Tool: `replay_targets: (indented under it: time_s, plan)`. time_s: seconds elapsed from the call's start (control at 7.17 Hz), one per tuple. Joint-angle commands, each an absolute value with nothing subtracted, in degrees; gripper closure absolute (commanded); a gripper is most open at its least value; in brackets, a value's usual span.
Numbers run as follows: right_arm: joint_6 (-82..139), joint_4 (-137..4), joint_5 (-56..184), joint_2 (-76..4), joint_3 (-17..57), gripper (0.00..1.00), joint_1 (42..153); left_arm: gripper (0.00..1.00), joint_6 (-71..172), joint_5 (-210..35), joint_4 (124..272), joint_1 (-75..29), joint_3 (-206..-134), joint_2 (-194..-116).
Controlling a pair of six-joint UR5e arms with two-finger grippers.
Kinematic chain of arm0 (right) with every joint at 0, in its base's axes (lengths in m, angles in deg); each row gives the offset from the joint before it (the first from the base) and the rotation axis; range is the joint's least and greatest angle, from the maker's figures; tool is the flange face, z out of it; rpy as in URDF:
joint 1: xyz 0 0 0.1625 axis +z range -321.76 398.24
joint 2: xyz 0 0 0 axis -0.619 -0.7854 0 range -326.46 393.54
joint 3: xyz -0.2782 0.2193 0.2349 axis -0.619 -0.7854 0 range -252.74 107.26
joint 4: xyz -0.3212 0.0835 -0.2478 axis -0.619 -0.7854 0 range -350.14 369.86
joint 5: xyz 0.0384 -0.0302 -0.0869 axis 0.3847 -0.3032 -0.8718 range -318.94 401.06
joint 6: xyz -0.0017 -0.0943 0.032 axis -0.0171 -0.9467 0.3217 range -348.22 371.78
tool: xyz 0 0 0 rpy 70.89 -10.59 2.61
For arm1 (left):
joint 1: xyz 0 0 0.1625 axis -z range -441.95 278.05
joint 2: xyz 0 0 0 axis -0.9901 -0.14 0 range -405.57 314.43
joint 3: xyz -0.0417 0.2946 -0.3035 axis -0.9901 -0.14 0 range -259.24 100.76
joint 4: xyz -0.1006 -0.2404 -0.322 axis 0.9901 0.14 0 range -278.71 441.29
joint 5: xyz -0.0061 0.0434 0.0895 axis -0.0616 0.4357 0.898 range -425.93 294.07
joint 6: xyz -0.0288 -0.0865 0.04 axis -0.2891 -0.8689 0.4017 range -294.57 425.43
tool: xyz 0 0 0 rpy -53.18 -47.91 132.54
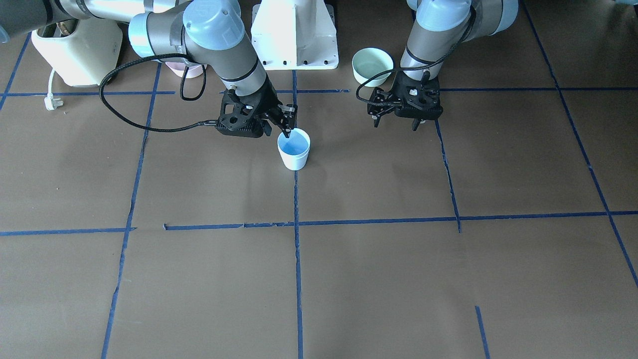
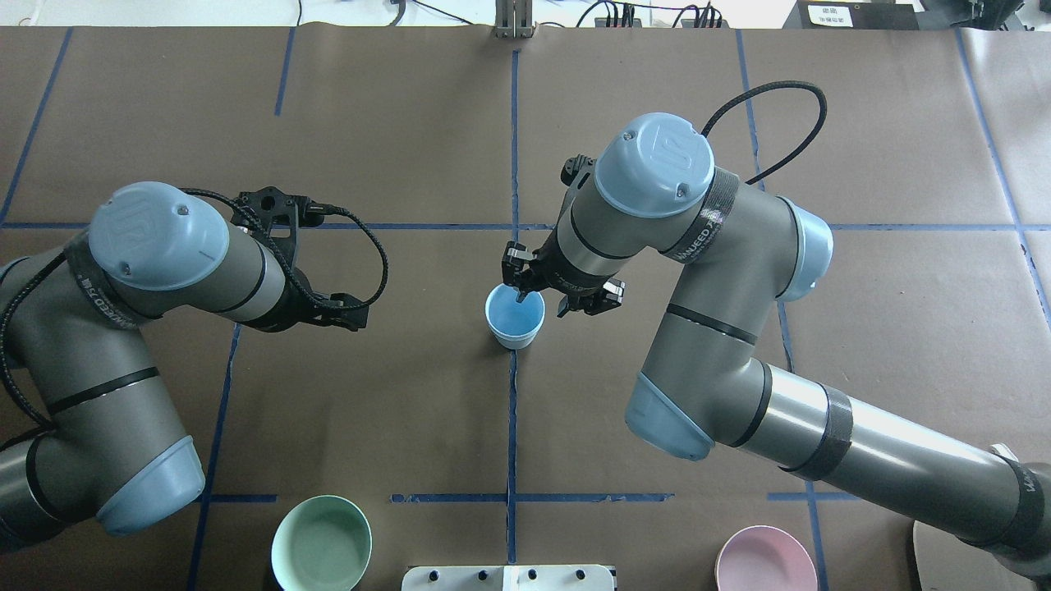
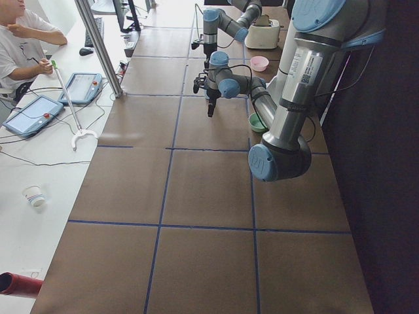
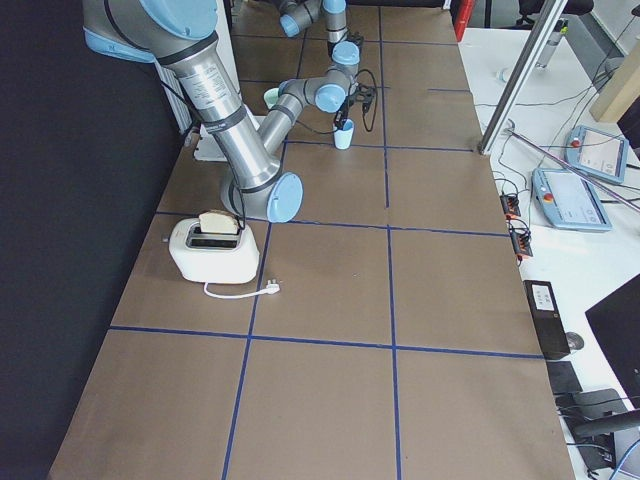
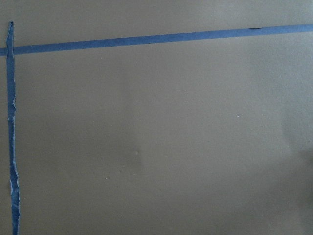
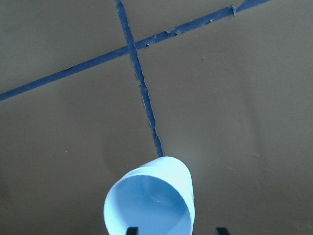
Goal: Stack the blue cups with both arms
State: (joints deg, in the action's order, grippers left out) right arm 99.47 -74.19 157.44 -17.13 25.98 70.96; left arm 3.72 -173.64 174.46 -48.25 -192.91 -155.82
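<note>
A single pale-blue cup (image 1: 294, 148) stands upright on the brown table near the centre tape line. It also shows in the overhead view (image 2: 515, 316) and the right wrist view (image 6: 149, 200). I cannot tell whether a second cup is nested inside it. My right gripper (image 1: 285, 127) hangs over the cup's rim. Its jaws are spread, with one fingertip (image 6: 131, 229) inside the cup and the other outside the wall. My left gripper (image 1: 395, 124) hovers open and empty over bare table, well to the side of the cup.
A mint-green bowl (image 1: 372, 66) and a pink bowl (image 2: 759, 558) sit near the white pedestal (image 1: 295, 35). A toaster (image 4: 212, 247) with its loose plug (image 1: 50, 102) stands on my right side. Blue tape lines cross the table.
</note>
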Motion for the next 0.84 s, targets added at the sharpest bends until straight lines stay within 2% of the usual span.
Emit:
replay_targets:
  time_s: [0.0,0.42,0.7]
  plan:
    - [98.1,-79.5,159.7,-17.0,28.2,0.0,74.2,0.0,8.3,-177.8,174.1,-45.4,-193.6,-155.5]
    - [78.6,-79.9,167.6,-31.0,35.8,0.0,84.2,0.0,26.9,-186.7,173.8,-32.5,-193.9,-147.2]
    - [60.7,-79.0,171.7,-43.9,39.2,0.0,91.8,0.0,46.9,-192.8,173.2,-19.5,-193.1,-140.3]
